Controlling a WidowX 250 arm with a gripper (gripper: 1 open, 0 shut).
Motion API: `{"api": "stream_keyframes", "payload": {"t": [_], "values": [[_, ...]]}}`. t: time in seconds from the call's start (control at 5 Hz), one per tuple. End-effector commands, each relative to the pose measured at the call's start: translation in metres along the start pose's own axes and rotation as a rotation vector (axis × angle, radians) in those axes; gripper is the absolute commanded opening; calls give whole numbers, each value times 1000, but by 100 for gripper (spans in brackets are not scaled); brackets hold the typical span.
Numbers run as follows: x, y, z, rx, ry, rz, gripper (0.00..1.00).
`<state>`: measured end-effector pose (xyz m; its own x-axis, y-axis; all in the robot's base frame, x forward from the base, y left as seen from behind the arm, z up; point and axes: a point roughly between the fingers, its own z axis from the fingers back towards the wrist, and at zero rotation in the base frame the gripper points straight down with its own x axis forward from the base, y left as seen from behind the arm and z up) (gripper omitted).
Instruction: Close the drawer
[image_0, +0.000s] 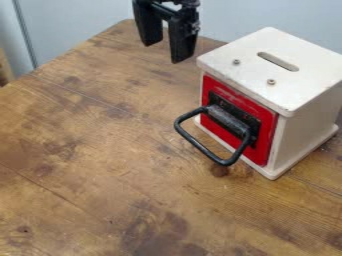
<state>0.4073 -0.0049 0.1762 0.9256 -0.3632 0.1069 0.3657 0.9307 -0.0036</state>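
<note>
The drawer (245, 115) shows its red front panel set in the pale wooden cube housing (283, 75) at the right of the table. A black plate sits on the panel, and the large black loop handle (207, 139) hangs down and forward above the tabletop. The red front looks about flush with the housing face. My black gripper (164, 38) hangs at the top centre, up and to the left of the housing, clear of the drawer. Its two fingers stand apart with nothing between them.
The worn wooden table (94, 150) stretches left and forward of the housing. Its far edge runs along the top left, with a pale blue wall behind. The housing has a slot on top.
</note>
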Motion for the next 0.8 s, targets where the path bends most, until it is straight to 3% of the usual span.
{"api": "stream_keyframes", "payload": {"t": [0.0, 0.6], "values": [[1, 14, 20, 29, -57, 22, 100], [6, 21, 21, 35, -61, 18, 100]]}}
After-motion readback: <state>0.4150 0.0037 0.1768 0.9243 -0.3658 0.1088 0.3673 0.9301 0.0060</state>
